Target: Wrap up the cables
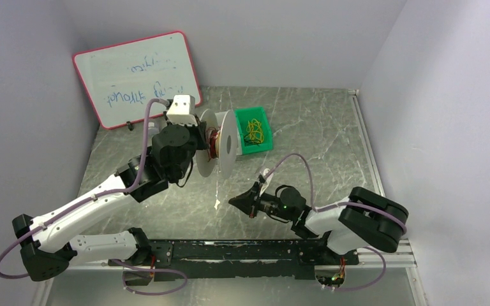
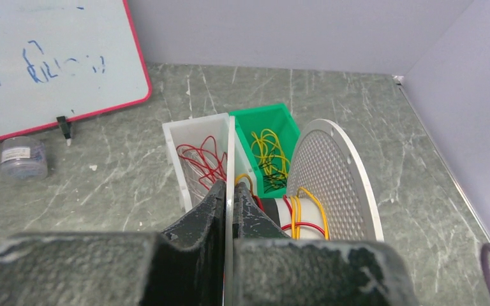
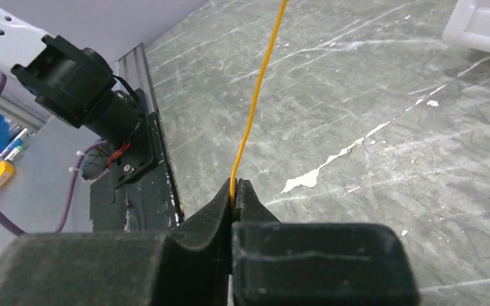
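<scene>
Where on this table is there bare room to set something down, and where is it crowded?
Bare: the right side of the table, between the green bin and the right rail. Crowded: back left, where the whiteboard, white bin and the spool in the left gripper bunch. The yellow cable rises from the right gripper, mid-table.

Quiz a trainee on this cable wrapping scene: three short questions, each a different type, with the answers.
1. True or false: the right gripper is shut on a yellow wire.
2. The red cables lie in: A, the green bin; B, the white bin; C, loose on the table.
3. Fill in: the left gripper clamps a flange of the white ____.
Key: 1 true; 2 B; 3 spool.
</scene>
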